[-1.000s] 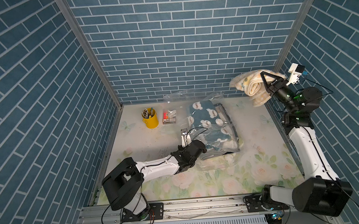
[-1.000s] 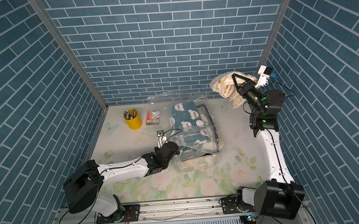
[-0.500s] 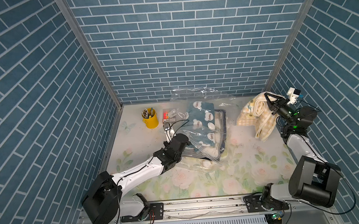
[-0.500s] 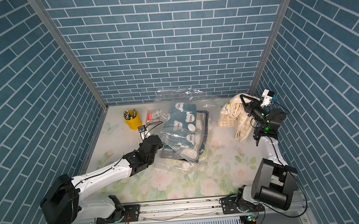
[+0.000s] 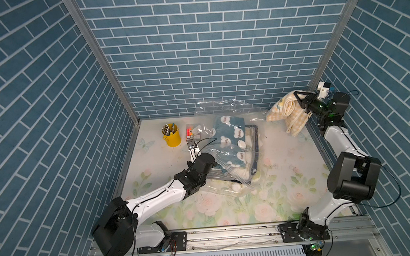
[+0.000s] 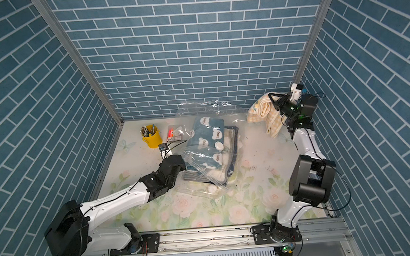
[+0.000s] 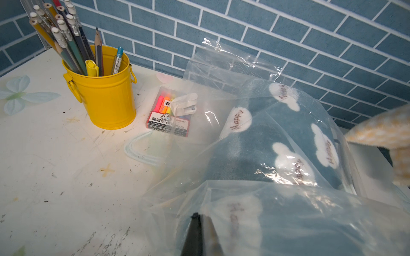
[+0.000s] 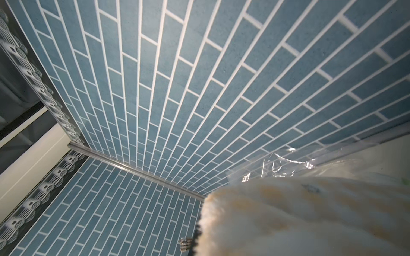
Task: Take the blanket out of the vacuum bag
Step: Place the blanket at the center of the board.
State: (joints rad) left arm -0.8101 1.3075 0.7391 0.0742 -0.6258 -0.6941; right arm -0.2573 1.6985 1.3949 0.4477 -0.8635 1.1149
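- The left gripper (image 7: pixel 200 218) sits at the near-left edge of the vacuum bag (image 5: pixel 224 185). Its fingers (image 7: pixel 193 232) are pressed together with only a fold of the clear plastic pinched between them, and no cloth.
- The bag lies crumpled across the middle of the floral table (image 5: pixel 288 164). Its near corner is flat on the surface.
- Inside the bag, just beyond those fingers, is a folded blue blanket (image 5: pixel 228 129) with white clouds. It is wholly under the plastic and apart from both grippers.
- A round white valve (image 5: pixel 242 145) sits on the bag above the blue blanket.
- Left of the bag's far half stands a yellow pen cup (image 5: pixel 172 138). A highlighter pack (image 5: pixel 190 134) lies between the cup and the bag, and a white clip (image 5: pixel 195 129) on the bag's edge overlaps it.
- At the far right corner the right gripper (image 5: pixel 298 99) is raised, its fingers clamped around a bunched fold of a yellow checked blanket (image 5: pixel 287 113).
- That blanket hangs outside the bag, just beside the bag's far right edge. Whether its lower end touches the table cannot be told.
- The bag's far flap stands against the back wall (image 5: pixel 219 58).
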